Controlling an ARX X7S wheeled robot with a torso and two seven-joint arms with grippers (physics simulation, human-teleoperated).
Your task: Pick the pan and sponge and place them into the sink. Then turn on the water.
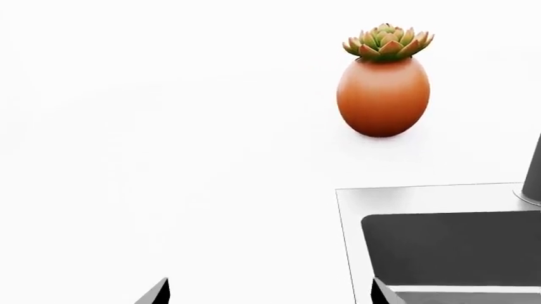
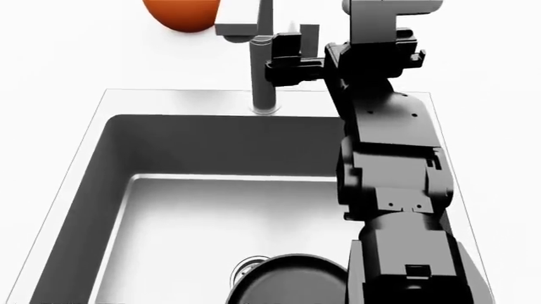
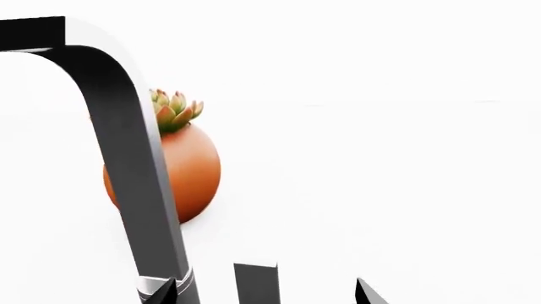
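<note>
The black pan point(image 2: 292, 278) lies on the sink's point(image 2: 118, 164) steel floor at the near edge, beside the round drain point(image 2: 248, 268). The sponge is out of view. No water runs from the tall dark grey faucet point(image 2: 263, 76) point(image 3: 127, 152). My right gripper point(image 2: 289, 54) point(image 3: 266, 292) is open beside the faucet, with the upright side lever point(image 3: 254, 284) between its spread fingertips and touching neither. My left gripper point(image 1: 268, 292) is open and empty over the white counter, next to the sink's corner point(image 1: 422, 190); it does not show in the head view.
An orange egg-shaped pot point(image 1: 383, 95) point(image 3: 186, 171) point(image 2: 182, 12) with a green succulent stands on the white counter behind the sink's far left corner. My right arm point(image 2: 397, 190) reaches over the sink's right side. The faucet's base point(image 1: 533, 171) rises from the rim.
</note>
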